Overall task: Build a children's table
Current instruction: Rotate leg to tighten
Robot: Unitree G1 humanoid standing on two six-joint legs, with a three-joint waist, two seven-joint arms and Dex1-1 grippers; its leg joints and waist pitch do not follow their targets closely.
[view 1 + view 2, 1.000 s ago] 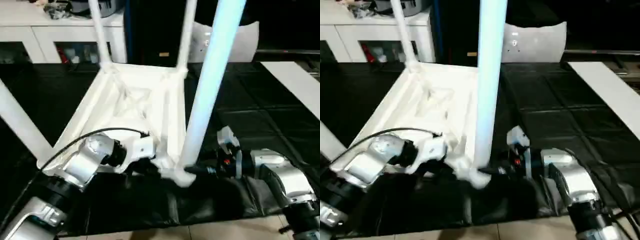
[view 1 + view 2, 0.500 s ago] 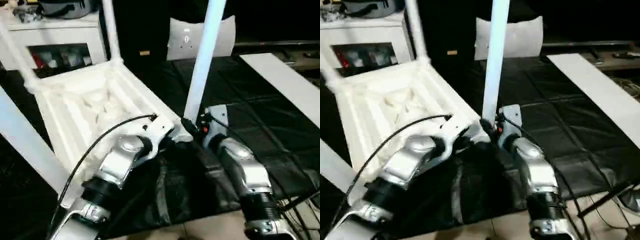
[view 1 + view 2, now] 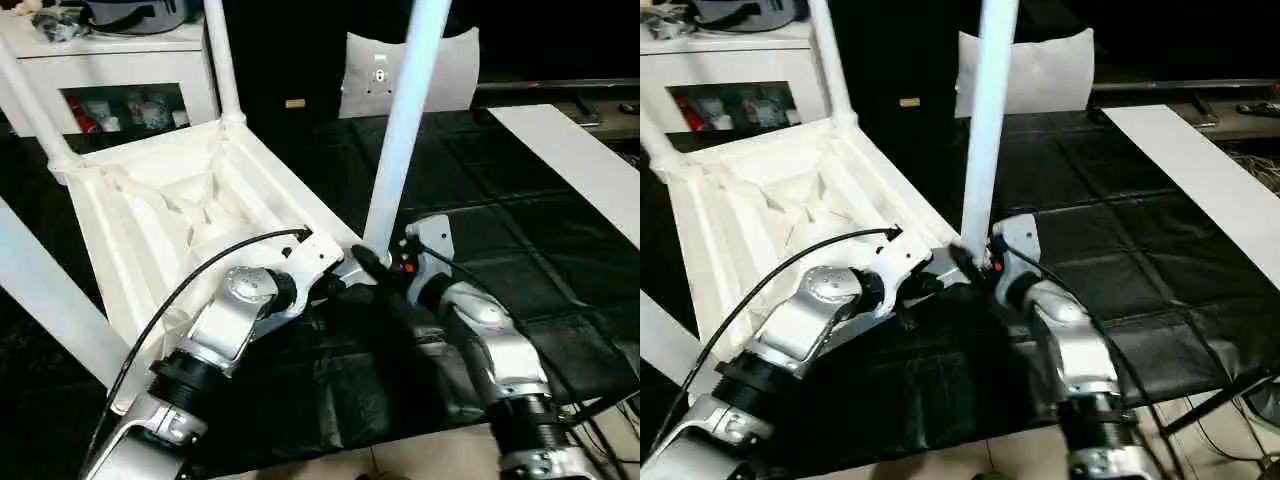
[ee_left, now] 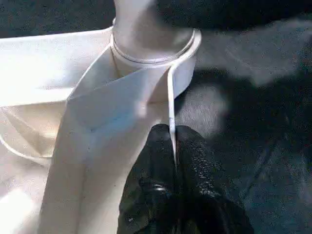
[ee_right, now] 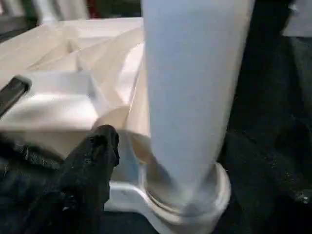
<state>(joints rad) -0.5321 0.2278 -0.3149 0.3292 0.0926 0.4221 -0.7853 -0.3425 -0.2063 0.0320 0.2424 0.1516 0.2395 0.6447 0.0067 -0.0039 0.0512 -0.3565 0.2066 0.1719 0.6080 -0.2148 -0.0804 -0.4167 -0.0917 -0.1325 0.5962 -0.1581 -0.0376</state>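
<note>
My left gripper (image 4: 173,146) pinches the tabletop's (image 3: 170,215) thin side wall just beside the corner socket (image 4: 151,53), steadying the upturned top on the black mat (image 3: 520,260). My right gripper (image 3: 368,262) sits at the near leg's (image 3: 400,130) base; its jaw spread I cannot tell, and the leg's upper end is cut off

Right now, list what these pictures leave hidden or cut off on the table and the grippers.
- Near leg: its upper end, cut off by the top edge in both eye views.
- Tabletop: the near edge, hidden by the left forearm in the left eye view.
- Right gripper: one finger visible; the other hidden in the right wrist view.
</note>
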